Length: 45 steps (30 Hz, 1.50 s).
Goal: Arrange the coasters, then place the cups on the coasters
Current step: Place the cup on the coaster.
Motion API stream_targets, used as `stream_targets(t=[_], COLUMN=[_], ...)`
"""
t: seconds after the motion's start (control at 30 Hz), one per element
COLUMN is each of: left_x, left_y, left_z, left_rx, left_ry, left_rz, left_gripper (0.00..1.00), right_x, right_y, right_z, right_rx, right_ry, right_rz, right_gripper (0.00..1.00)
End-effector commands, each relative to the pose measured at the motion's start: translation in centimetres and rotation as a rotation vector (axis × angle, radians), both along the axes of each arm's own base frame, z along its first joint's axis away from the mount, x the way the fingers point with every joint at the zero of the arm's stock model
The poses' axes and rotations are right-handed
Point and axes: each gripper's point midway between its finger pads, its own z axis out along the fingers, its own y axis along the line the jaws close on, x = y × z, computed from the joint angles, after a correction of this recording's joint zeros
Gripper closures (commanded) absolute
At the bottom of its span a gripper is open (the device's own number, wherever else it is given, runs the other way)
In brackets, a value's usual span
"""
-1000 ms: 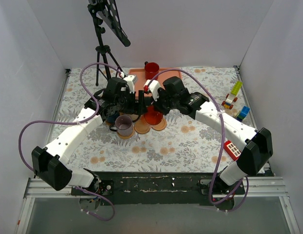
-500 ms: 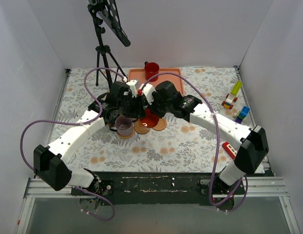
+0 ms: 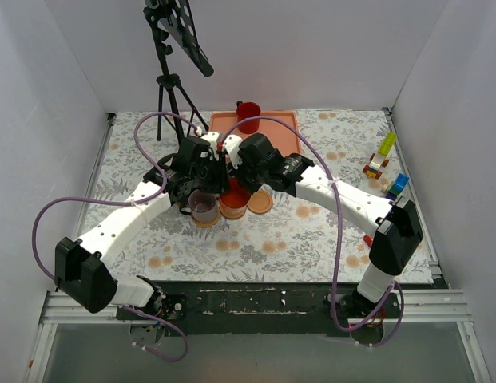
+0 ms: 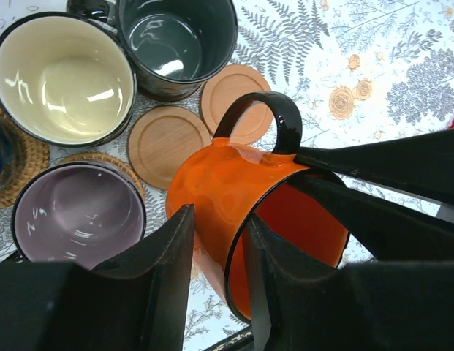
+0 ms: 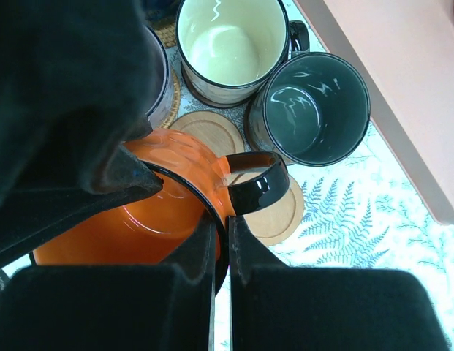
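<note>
The orange cup [image 4: 234, 183] hangs tilted over two bare brown coasters [image 4: 162, 145] [image 4: 230, 102]. My left gripper [image 4: 219, 216] is shut on its wall, one finger outside and one inside. From the other side, my right gripper [image 5: 222, 223] pinches the rim of the orange cup [image 5: 139, 219] just below the black handle. Next to it stand the lilac cup [image 4: 77, 216] on a woven coaster [image 4: 102, 157], the cream cup [image 4: 62, 80] and the dark green cup [image 4: 175, 44]. A navy cup [image 4: 0, 153] shows at the left edge. The red cup [image 3: 248, 116] stands on the pink tray [image 3: 287, 132].
A black tripod stand [image 3: 164, 88] rises at the back left. Toy bricks [image 3: 383, 159] lie at the right edge of the floral cloth. Both arms meet over the cluster of cups in the middle, and the pink tray lies right behind them.
The right arm has moved the orange cup a little left and down. The left gripper's fingers have narrowed onto the orange cup's wall.
</note>
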Motion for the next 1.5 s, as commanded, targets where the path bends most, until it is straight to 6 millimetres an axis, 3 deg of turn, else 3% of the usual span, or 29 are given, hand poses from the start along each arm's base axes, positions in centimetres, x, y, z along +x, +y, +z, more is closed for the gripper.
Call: stream_targets(t=[0.0,0.13,0.23,0.4,0.63,0.7,0.8,0.97,1.07,1.23,1.37,1.47], left_x=[0.3,-0.2,-0.5,-1.6,-2.0,-1.8,-1.2,-0.4,-0.1,0.8,1.6,2.0], left_y=[0.5,0.2,0.7,0.9,1.2,1.2,2.0,2.2,2.3,3.0,3.0,2.7], left_z=[0.7,1.3,0.6,-0.4,-1.4,-1.8,-2.4,-2.8,-2.4,-1.1,-0.3,-0.1], left_rx=[0.014,0.008,0.023,0.022,0.012,0.012,0.052,0.086,0.092,0.098,0.087,0.065], left_ry=[-0.030,-0.058,-0.058,-0.039,0.000,0.020,0.055,0.073,0.074,0.065,0.081,0.101], left_rz=[0.019,-0.037,-0.033,-0.060,-0.007,0.016,0.089,0.129,0.144,0.240,0.312,0.355], left_gripper=[1.00,1.00,0.99,0.63,0.46,0.53,0.75,1.00,1.00,1.00,1.00,1.00], right_x=[0.6,0.3,-0.3,-1.1,-1.2,-0.8,0.1,0.3,0.4,1.0,0.8,0.8], right_y=[3.9,4.7,5.0,4.7,4.4,4.6,4.6,4.8,4.6,2.9,1.7,0.8], right_z=[6.5,5.8,5.2,4.7,4.0,4.1,4.2,3.9,3.6,4.0,4.2,4.3], right_rx=[0.235,0.229,0.222,0.193,0.157,0.161,0.164,0.125,0.112,0.115,0.118,0.109], right_ry=[-0.038,0.015,0.040,0.083,0.162,0.164,0.149,0.140,0.146,0.147,0.165,0.179], right_rz=[-0.034,-0.023,0.018,0.036,-0.038,-0.071,-0.127,-0.153,-0.189,-0.327,-0.410,-0.490], right_gripper=[0.99,0.99,0.99,0.99,0.99,0.99,0.99,0.99,0.98,0.66,0.53,0.49])
